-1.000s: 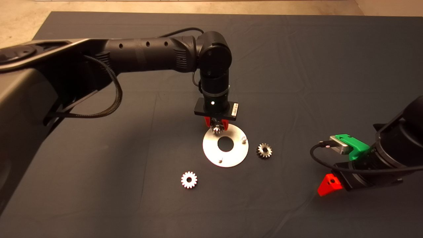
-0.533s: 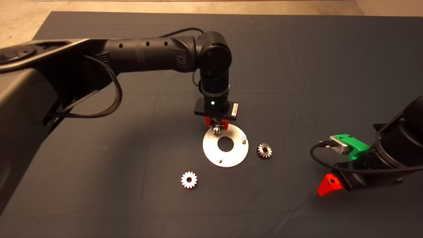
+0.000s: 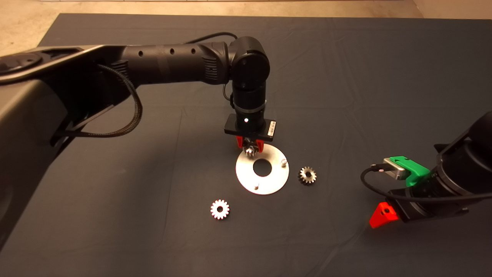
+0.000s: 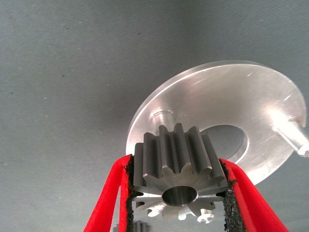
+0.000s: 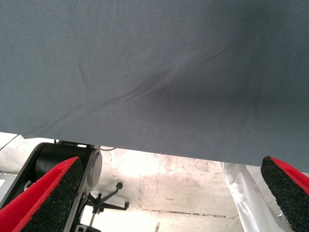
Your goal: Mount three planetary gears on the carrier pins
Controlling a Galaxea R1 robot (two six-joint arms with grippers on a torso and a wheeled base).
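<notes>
- The head view looks down from above and in front onto the dark mat (image 3: 346,77), taking in the whole disc (image 3: 262,184) from a middling distance; bare floor shows beyond the mat's far edge.
- The left wrist view sits very close over the same disc (image 4: 251,96), looking along its own red fingers (image 4: 108,193); the disc is what these two views share.
- The right wrist view looks across the mat (image 5: 154,72) well apart from the disc, over its edge to the floor; it shares only the mat.
</notes>
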